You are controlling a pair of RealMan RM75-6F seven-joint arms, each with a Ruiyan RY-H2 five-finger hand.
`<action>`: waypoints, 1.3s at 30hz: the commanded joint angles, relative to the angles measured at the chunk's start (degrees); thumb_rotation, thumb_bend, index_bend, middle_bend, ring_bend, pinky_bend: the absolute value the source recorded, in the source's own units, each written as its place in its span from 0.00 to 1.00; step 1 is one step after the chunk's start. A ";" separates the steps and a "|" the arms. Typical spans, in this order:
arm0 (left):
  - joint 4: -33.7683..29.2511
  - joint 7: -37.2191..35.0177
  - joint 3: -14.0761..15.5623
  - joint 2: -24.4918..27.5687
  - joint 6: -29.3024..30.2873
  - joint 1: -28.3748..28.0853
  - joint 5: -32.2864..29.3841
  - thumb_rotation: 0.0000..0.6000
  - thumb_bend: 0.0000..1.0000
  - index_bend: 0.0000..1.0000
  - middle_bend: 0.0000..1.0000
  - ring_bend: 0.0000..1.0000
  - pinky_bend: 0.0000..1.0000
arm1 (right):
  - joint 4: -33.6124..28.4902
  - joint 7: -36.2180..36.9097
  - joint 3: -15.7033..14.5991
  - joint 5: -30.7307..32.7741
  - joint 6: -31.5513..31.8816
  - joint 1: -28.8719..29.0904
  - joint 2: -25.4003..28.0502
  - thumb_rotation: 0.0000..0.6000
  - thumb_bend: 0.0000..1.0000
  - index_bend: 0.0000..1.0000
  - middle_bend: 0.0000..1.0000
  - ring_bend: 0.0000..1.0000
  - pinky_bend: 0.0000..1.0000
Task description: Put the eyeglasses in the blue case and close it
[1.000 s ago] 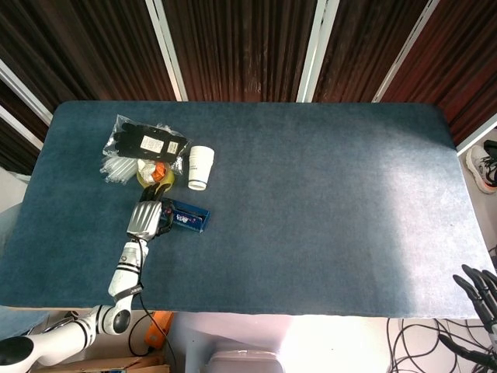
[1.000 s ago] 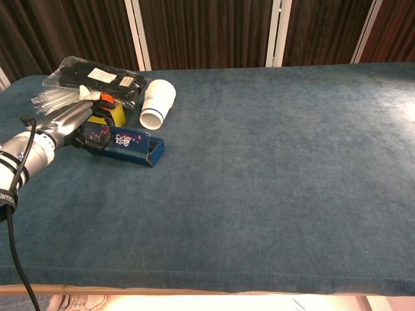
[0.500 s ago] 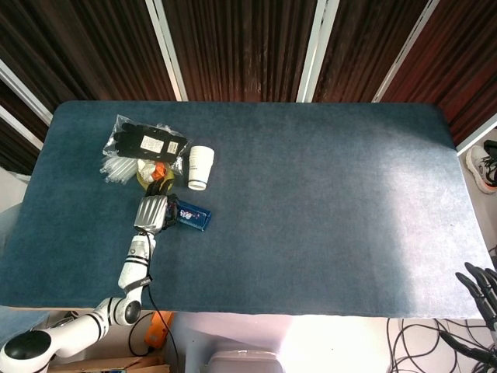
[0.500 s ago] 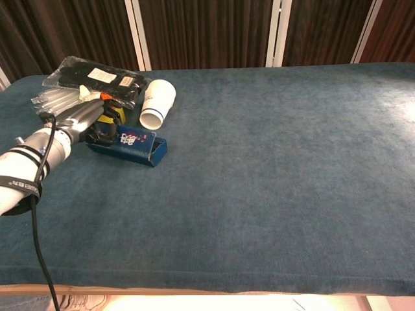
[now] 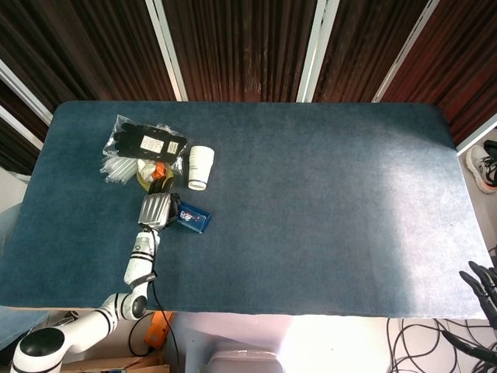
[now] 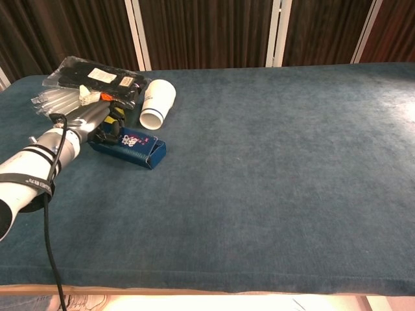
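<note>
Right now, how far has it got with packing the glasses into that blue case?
Done: the blue case lies flat and looks nearly shut; no eyeglasses show outside it. In hand: the left robot hand rests on the case's near end. Left: confirming it is fully closed, which I cannot tell. The right robot hand waits at the table's edge.

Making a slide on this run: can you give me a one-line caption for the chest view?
Left hand on the blue case, beside a tipped white paper cup.

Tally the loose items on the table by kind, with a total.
Blue case: 1
White paper cup, lying on its side: 1
Bag of black gloves: 1
Clear plastic packet: 1
Yellow tape roll: 1
Total: 5
</note>
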 commanded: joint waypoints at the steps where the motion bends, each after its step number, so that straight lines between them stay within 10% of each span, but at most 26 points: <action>1: 1.41 -0.17 -0.40 -1.06 -0.05 -0.76 -0.01 1.00 0.49 0.69 0.10 0.00 0.06 | 0.00 0.07 0.05 0.09 -0.01 -0.02 0.02 1.00 0.12 0.00 0.00 0.00 0.00; 20: 7.51 -1.50 -2.78 -5.91 -0.40 -3.90 -0.90 1.00 0.48 0.66 0.12 0.00 0.06 | -0.29 -0.03 0.27 0.41 -0.50 0.03 0.17 1.00 0.12 0.00 0.00 0.00 0.00; 31: 7.71 -4.30 -3.10 -6.56 -0.25 -4.23 -0.26 1.00 0.43 0.10 0.03 0.00 0.06 | -0.23 0.47 0.31 0.39 -0.50 0.06 0.28 1.00 0.12 0.00 0.00 0.00 0.00; 39: 6.71 -5.50 -3.58 -6.77 1.24 -4.42 0.25 1.00 0.40 0.00 0.00 0.00 0.06 | -0.22 0.74 0.29 0.24 -0.47 0.11 0.35 1.00 0.12 0.00 0.00 0.00 0.00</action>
